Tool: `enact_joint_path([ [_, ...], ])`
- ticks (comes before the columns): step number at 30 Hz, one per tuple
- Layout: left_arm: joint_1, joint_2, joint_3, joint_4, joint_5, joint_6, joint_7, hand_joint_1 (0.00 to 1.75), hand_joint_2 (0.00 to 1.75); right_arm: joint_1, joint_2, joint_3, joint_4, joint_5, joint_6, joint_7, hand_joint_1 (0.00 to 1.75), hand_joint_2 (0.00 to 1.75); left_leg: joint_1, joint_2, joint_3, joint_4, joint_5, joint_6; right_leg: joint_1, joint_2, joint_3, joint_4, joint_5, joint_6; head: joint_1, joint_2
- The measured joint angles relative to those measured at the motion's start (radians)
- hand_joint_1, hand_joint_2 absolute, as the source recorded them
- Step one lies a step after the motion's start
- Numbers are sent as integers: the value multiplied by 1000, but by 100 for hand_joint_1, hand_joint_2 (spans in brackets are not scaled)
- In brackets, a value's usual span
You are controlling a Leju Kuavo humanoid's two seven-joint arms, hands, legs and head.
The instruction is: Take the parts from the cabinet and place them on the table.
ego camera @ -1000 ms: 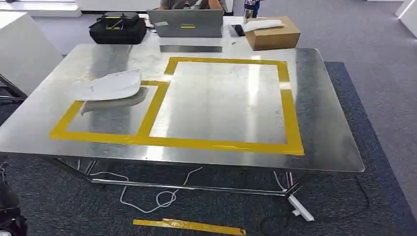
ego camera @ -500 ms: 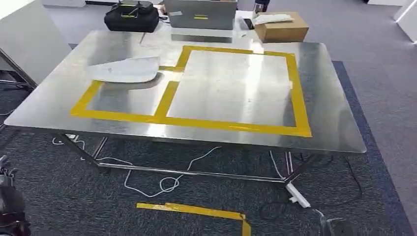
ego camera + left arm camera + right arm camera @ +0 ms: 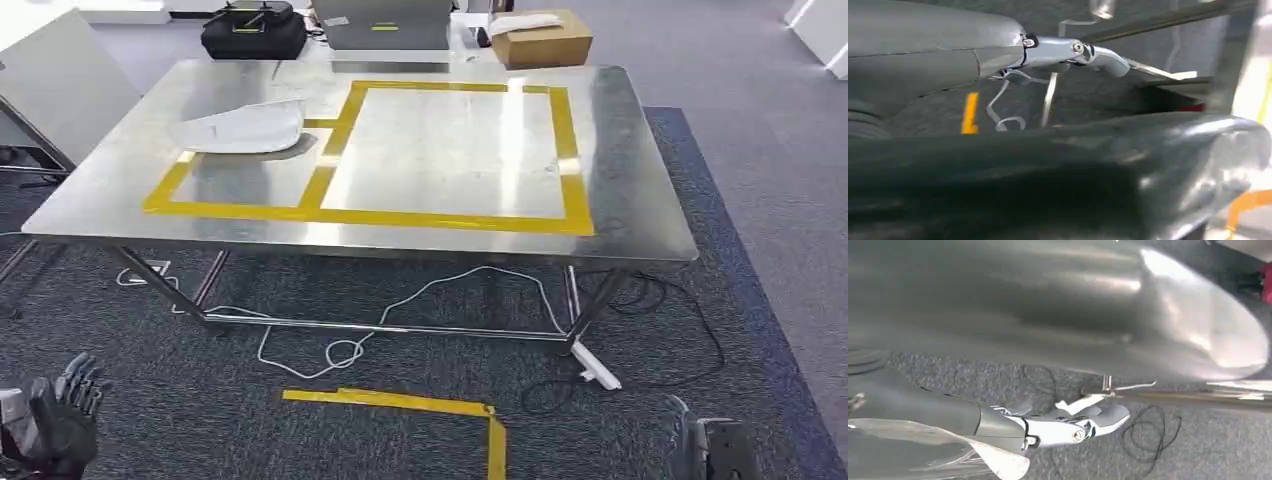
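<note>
A white curved part (image 3: 240, 128) lies on the steel table (image 3: 640, 200), at the far end of the smaller of two yellow tape frames (image 3: 570, 180). My left hand (image 3: 50, 425) hangs low over the carpet at the picture's bottom left, fingers apart and holding nothing. My right hand (image 3: 710, 450) hangs at the bottom right, also with nothing in it. In the left wrist view the thumb (image 3: 1073, 50) sticks out free, with carpet and table legs behind it. In the right wrist view the thumb (image 3: 1068, 427) is free too, over carpet and a cable.
A white cabinet side (image 3: 50, 90) stands at the left. Behind the table are a black bag (image 3: 252, 32), a grey laptop (image 3: 385, 25) and a cardboard box (image 3: 540, 42). Cables (image 3: 340, 350), a power strip (image 3: 595, 365) and yellow floor tape (image 3: 400, 403) lie below.
The camera has moved: the table now sits farther off and higher in the picture, with more floor showing. Both hands have come into view at the bottom corners.
</note>
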Motion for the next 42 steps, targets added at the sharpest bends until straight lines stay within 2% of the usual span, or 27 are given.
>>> enact_joint_path([
  [1, 3, -6, 7, 15, 20, -18, 3, 0, 0, 1, 11, -20, 4, 18, 14, 7, 0, 0, 3, 0, -1, 42, 3, -3, 0, 1, -15, 6, 6, 2, 0, 0],
  [2, 7, -11, 13, 26, 37, -31, 7, 0, 0, 4, 21, -35, 7, 28, 28, 10, 0, 0, 5, 0, 17, 39, 28, -4, 0, 0, -28, 13, 11, 4, -1, 0],
  [3, 9, -15, 22, 38, 52, -45, 9, 0, 0, 6, 31, -51, 10, 41, 45, 12, 0, 0, 7, 0, 54, -4, 61, -3, -1, 0, -34, 20, 14, 6, 0, 0],
  [5, 11, -24, 41, 55, 70, -61, 15, 0, 0, 8, 48, -79, 16, 67, 74, 22, 0, 0, 7, 0, 166, -171, 104, 6, -1, 1, -46, 32, 19, 12, 0, 0],
  [6, 11, -27, 48, 63, 75, -68, 16, 0, 0, 10, 56, -91, 18, 76, 84, 24, 0, 0, 6, -2, 195, -222, 91, 11, 0, 0, -54, 35, 21, 15, -1, 0],
  [11, 10, -28, 49, 65, 77, -69, 16, 0, 0, 10, 59, -96, 20, 80, 87, 25, 0, 0, 5, -2, 204, -231, 84, 13, 2, 0, -56, 36, 22, 17, -1, 0],
  [12, 18, -43, 82, 95, 101, -89, 24, 0, 0, 14, 82, -133, 32, 103, 111, 30, 0, 0, -1, -1, 206, -262, 79, 24, 1, 0, -70, 41, 35, 37, 0, 0],
  [13, 17, -68, 116, 125, 135, -118, 42, 0, 0, 15, 98, -168, 44, 135, 136, 40, 0, 0, 8, 3, 201, -284, 88, 48, 0, 5, -134, 154, -46, 54, 7, 0],
  [15, 19, -81, 133, 145, 141, -134, 50, 0, 0, 18, 107, -183, 53, 152, 150, 46, 0, 0, 4, 5, 193, -284, 92, 54, -2, 5, -213, 330, -115, 59, 6, 0],
  [16, 19, -87, 142, 154, 143, -145, 53, 0, 0, 20, 113, -191, 57, 162, 159, 50, 0, 0, 3, 5, 191, -283, 94, 55, -2, 5, -233, 372, -120, 60, 6, 0],
  [17, 19, -95, 152, 162, 146, -156, 55, 0, 0, 20, 118, -199, 61, 171, 167, 53, 0, 0, 3, 5, 191, -282, 94, 55, -2, 5, -229, 364, -102, 60, 6, 0],
  [18, 19, -102, 164, 170, 152, -167, 61, 0, 0, 21, 125, -209, 65, 178, 177, 57, 0, 0, 2, 5, 192, -281, 94, 55, -2, 5, -198, 306, -61, 58, 6, 0],
  [20, 18, -116, 179, 180, 154, -187, 71, 0, 0, 20, 134, -230, 71, 187, 196, 62, 0, 0, 1, 4, 194, -278, 94, 54, -2, 4, -107, 124, 30, 51, 6, 0],
  [21, 18, -121, 184, 183, 155, -193, 72, 0, 0, 19, 139, -238, 73, 191, 201, 63, 0, 0, -2, 4, 193, -277, 94, 50, -1, 4, -82, 69, 31, 46, 6, 0],
  [22, 17, -124, 190, 187, 156, -196, 72, 0, 0, 18, 144, -246, 74, 193, 206, 63, 0, 0, -9, 3, 187, -268, 92, 46, -1, 5, -72, 47, 28, 44, 5, 0],
  [23, 17, -127, 193, 190, 156, -199, 72, 0, 0, 18, 147, -251, 76, 194, 209, 64, 0, 0, -9, 3, 179, -267, 96, 41, -1, 5, -69, 47, 26, 39, 2, 0],
  [24, 17, -129, 199, 193, 156, -201, 75, 0, 0, 21, 155, -255, 79, 194, 212, 66, 0, 0, -12, 3, 174, -263, 96, 53, -3, 6, -73, 45, 29, 42, 5, 0],
  [25, 17, -130, 201, 195, 157, -203, 78, 0, 0, 24, 158, -262, 81, 194, 216, 67, 0, 0, -12, 3, 173, -263, 98, 59, -2, 6, -74, 45, 30, 42, 2, 0],
  [35, 13, -143, 208, 212, 162, -210, 90, 0, 0, 25, 183, -294, 91, 211, 237, 78, 0, 0, -10, 3, 173, -263, 103, 56, 0, 5, -75, 49, 32, 40, 3, 0],
  [39, 13, -146, 208, 212, 162, -210, 90, 0, 0, 26, 187, -302, 91, 215, 241, 80, 0, 0, -12, 2, 171, -263, 105, 57, -2, 4, -73, 45, 37, 49, 3, 0],
  [40, 13, -148, 208, 212, 162, -210, 90, 0, 0, 26, 187, -304, 90, 216, 242, 80, 0, 0, -1, 4, 175, -280, 116, 58, 0, 4, -76, 51, 30, 51, 3, 0],
  [41, 13, -150, 208, 212, 162, -210, 90, 0, 0, 29, 188, -307, 90, 216, 242, 80, 0, 0, 0, 6, 176, -284, 119, 59, -1, 6, -89, 68, 9, 55, 7, 0],
  [42, 11, -152, 208, 212, 162, -211, 90, 0, 0, 29, 188, -308, 90, 217, 243, 80, 0, 0, 0, 6, 172, -284, 121, 63, -2, 6, -112, 124, -35, 59, 9, 0],
])
